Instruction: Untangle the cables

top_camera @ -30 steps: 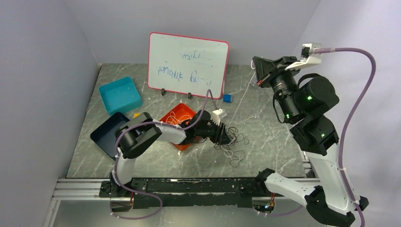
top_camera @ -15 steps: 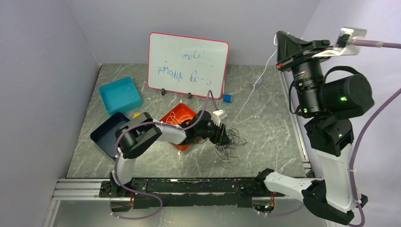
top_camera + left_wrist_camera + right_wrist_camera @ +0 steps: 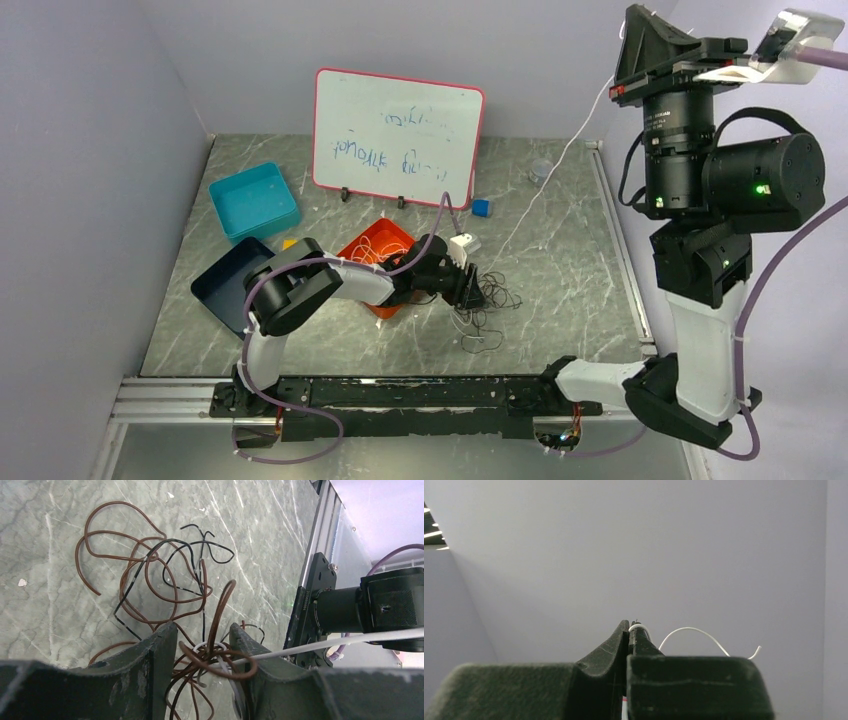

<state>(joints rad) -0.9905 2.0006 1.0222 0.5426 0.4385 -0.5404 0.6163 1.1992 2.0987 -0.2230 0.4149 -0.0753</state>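
Right claw (image 3: pixel 630 630), high above the tangled cables (image 3: pixel 170 595), pinches the white cable (image 3: pixel 560 165); left claw (image 3: pixel 200 645) straddles the tangle, parted, on the desk (image 3: pixel 560 260).

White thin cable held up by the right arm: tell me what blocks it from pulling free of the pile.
The thin white cable runs taut from the right gripper into brown cable loops between the left gripper fingers.

Whiteboard (image 3: pixel 398 137) upright at back; teal tray (image 3: pixel 254 199), navy tray (image 3: pixel 228 281), orange tray (image 3: pixel 378 242) left
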